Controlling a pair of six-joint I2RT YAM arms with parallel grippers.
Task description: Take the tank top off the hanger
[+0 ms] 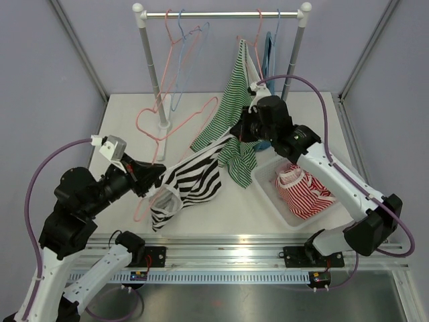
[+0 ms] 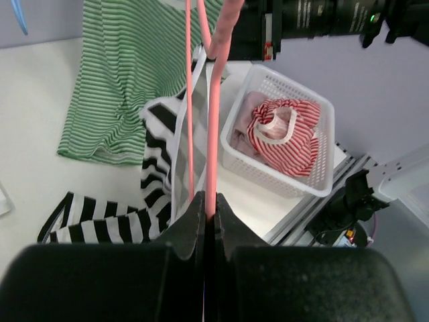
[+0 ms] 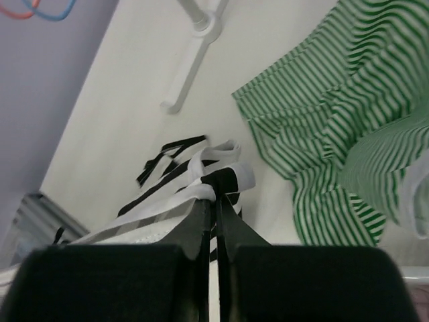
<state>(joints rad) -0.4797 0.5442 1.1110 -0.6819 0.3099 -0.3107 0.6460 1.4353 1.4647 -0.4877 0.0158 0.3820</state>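
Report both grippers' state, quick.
Left gripper: shut on the pink hanger.
Right gripper: shut on a strap of the black-and-white tank top.

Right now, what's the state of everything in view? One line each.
Left claw: shut on pink hanger.
Right claw: shut on a strap of the black-and-white tank top.
Black-and-white tank top: stretched between the claws, apparently still on the pink hanger.
Green striped top: hanging from rack, hem on table.
Basket: holds red striped garment.
Rack: upright, spare hangers hooked on.
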